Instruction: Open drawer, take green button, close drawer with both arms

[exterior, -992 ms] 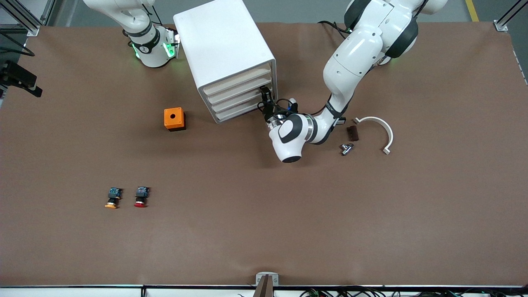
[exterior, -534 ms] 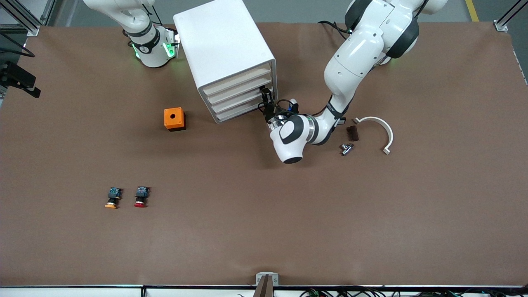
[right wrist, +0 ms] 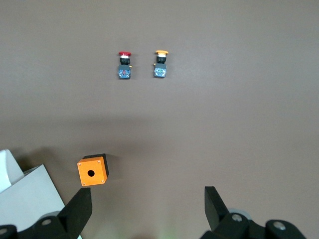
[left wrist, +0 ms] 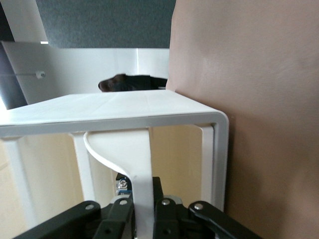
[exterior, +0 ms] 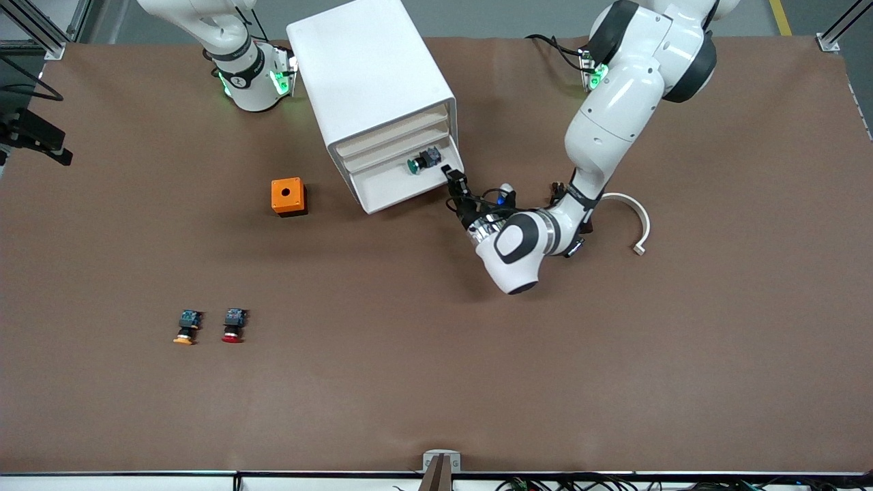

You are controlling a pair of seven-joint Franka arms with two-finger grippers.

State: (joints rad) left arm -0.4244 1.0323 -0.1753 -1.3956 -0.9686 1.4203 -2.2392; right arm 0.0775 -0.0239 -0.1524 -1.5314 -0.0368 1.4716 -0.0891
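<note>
While the drawer (exterior: 402,183) stands pulled out of the white cabinet (exterior: 372,82), I see the left gripper (exterior: 455,183) at the drawer's corner toward the left arm's end of the table. In the left wrist view its black fingers (left wrist: 122,211) are pressed on either side of the drawer's thin cream front wall (left wrist: 137,169), pinching it.

The button (exterior: 423,161) lies on its side in the open drawer, near that same corner. Its long axis runs roughly along the drawer's front, tilted slightly. Green cap points toward the right arm's end of the table; the darker rear block points toward the left gripper.

The right gripper (right wrist: 147,209) hangs high, jaws spread wide with nothing between them. Under it in the right wrist view: orange box (right wrist: 92,171) with a round hole on top, and the red-capped button (right wrist: 124,64) and yellow-capped button (right wrist: 160,63) side by side on the brown table (exterior: 477,375). The right arm is starting to move.

A white curved bracket (exterior: 631,215) lies on the table near the left arm's forearm.
</note>
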